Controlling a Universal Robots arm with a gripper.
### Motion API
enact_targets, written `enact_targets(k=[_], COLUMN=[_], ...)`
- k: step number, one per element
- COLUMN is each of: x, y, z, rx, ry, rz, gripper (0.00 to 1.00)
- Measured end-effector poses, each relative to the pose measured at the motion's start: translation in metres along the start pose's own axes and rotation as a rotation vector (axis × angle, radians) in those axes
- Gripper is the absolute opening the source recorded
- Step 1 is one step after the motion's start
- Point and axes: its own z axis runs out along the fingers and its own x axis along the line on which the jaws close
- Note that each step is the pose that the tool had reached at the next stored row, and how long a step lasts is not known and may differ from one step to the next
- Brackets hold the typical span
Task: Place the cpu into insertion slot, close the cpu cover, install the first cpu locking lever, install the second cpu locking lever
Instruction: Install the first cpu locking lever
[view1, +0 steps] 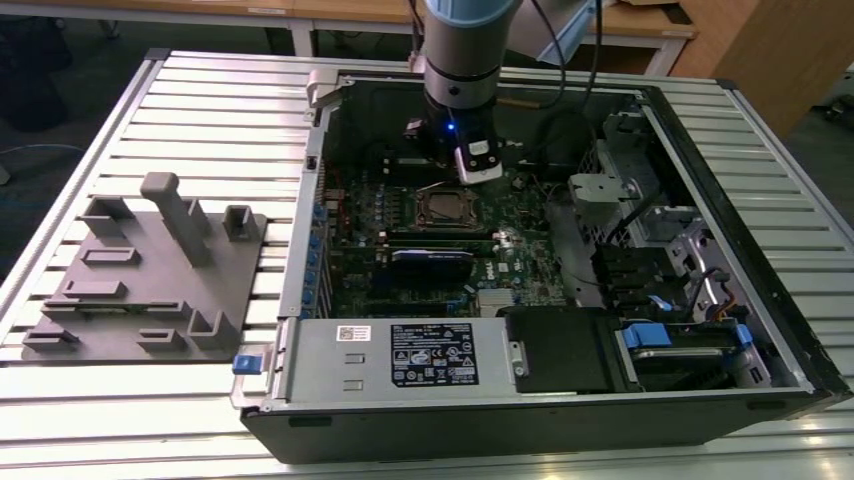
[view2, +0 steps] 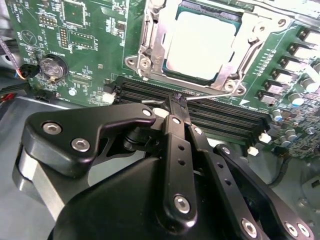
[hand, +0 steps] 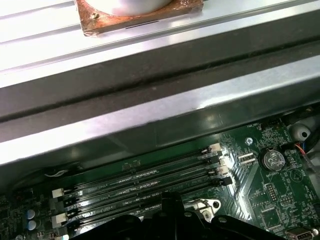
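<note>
Fingers (view2: 175, 125) were closed together, tips right on the thin lever (view2: 210, 95) next to the slot (view2: 216, 78). Couldn't tell if the gripper (view2: 176, 100) pinched the wire or only pressed on it.

Left to right in the exterior view:
- grey tray (view1: 147, 270) on the table (view1: 200, 90), well apart from the work
- open case (view1: 534, 420), arm down inside it over the board (view2: 95, 30)
- drive bays (view1: 627, 260) on the exterior view's right

Cpu (view2: 200, 45) sat in the slot. Cover (view2: 151, 47) lay down around it and looked closed.

Risks as I read it:
- Lever is springy wire and the tips are narrow. It could slip off and snap back up, leaving the cover unlatched.
- Tips were just beside the RAM slots (view2: 220, 117). A slide off the wire could drive them into those or their white clips.
- If the cover wasn't fully seated, forcing the lever would load the cpu unevenly.

Hard to see:
- The hook the lever goes under couldn't be made out, likely behind the gripper body in the second wrist view.
- Far edge of the cover was cut off by the frame.
- Couldn't say which lever this was, first or second.
- The contact point itself was small and dark.
</note>
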Motion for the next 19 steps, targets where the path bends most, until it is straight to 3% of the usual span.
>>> enact_targets(k=[19], x=[0.0004], y=[0.0038], z=[0.0013], rx=[0.0002], ry=[-0.0010], rz=[0.004], gripper=[0.11])
